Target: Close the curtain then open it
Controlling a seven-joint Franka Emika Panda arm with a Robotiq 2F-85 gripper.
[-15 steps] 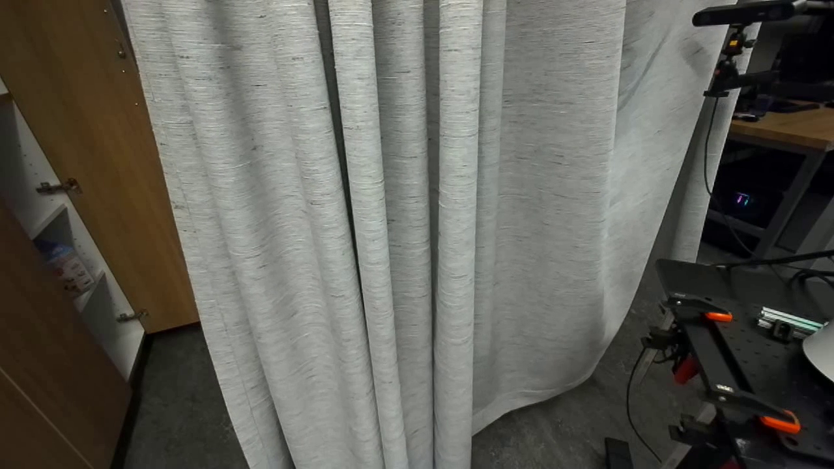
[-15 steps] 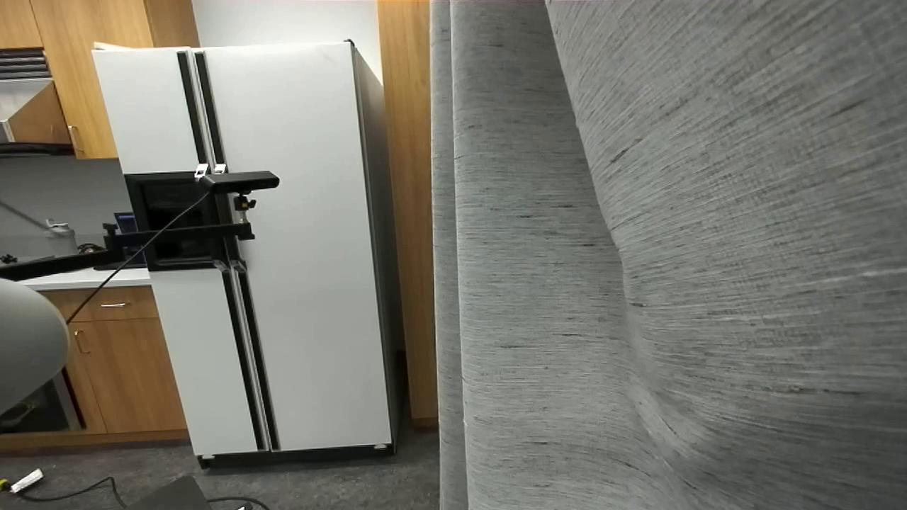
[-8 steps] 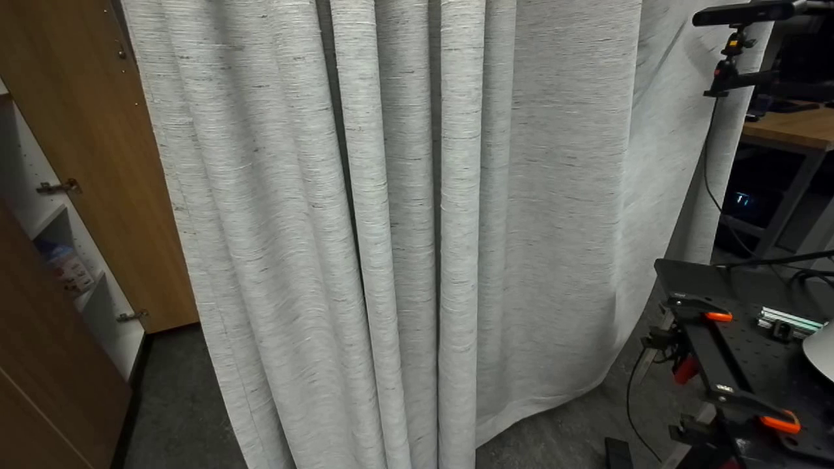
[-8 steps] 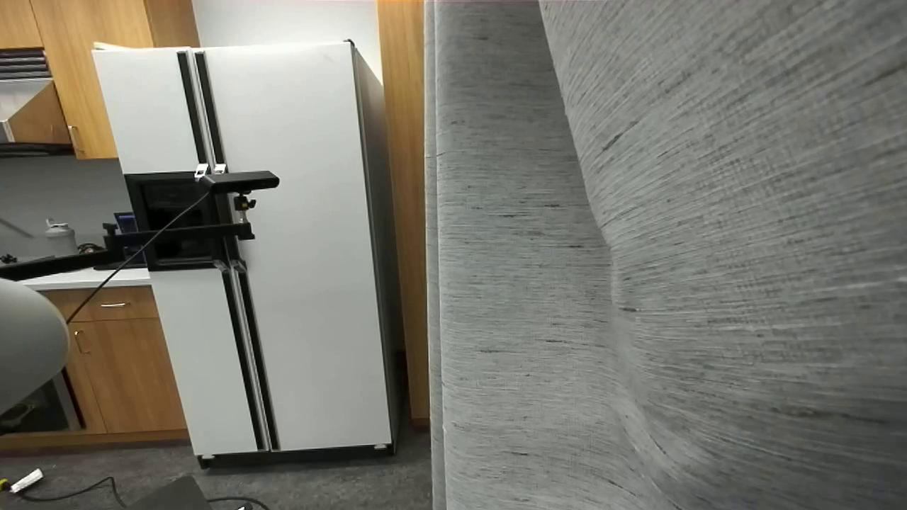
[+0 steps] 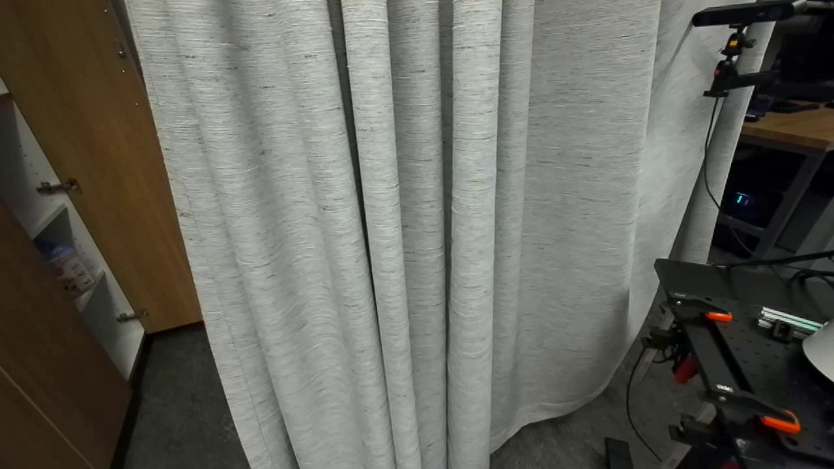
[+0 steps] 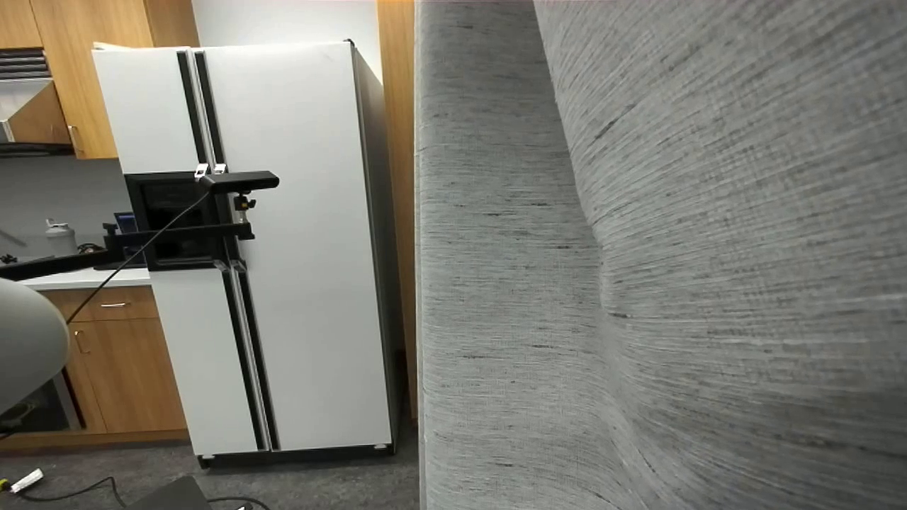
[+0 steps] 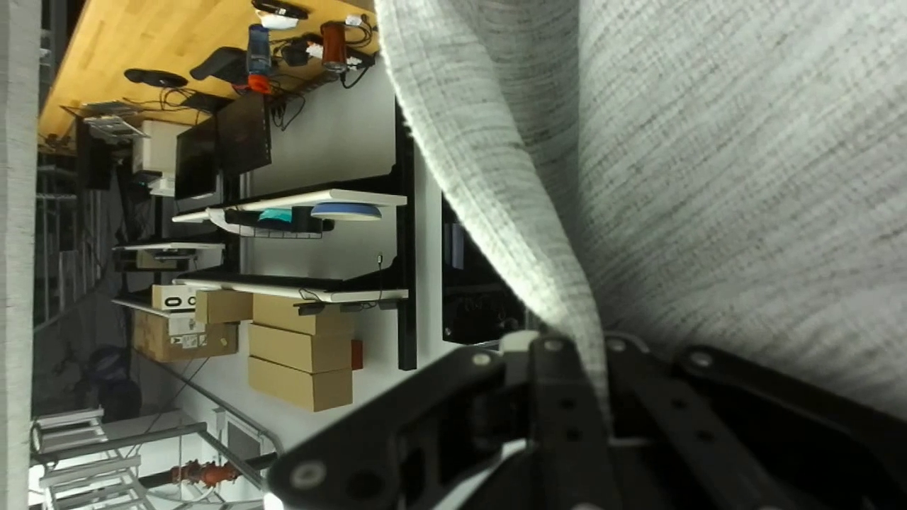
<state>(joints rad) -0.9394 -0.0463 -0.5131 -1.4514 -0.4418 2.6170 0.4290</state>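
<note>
The light grey curtain (image 5: 417, 228) outsizes everything else and shows in both exterior views as well as the wrist view. In an exterior view it hangs in deep vertical folds across the middle, its hem curving upward at the right. After it comes the white refrigerator (image 6: 305, 304), which in an exterior view stands to the left of the curtain, dark strips running down its doors. At the curtain's left edge, partly covered by it in an exterior view, is a tall wooden cupboard door (image 5: 91, 150). The wrist view takes in a wooden desk (image 7: 170, 35), well apart from the curtain. A black work table (image 5: 769, 352) stands to the right of the curtain in an exterior view. Cardboard boxes (image 7: 301, 347) are piled against a white shelf (image 7: 361, 294) in the wrist view. The gripper (image 7: 589, 347) is clenched on the curtain's edge there, a narrow strip of it caught between the two fingers (image 7: 560, 386) (their lower parts fade into dark blur). A flat, mounted black camera (image 6: 241, 182) appears in front of the refrigerator in an exterior view. Smallest are the orange clamp handles (image 5: 780, 422) along the left side of the black work table
</note>
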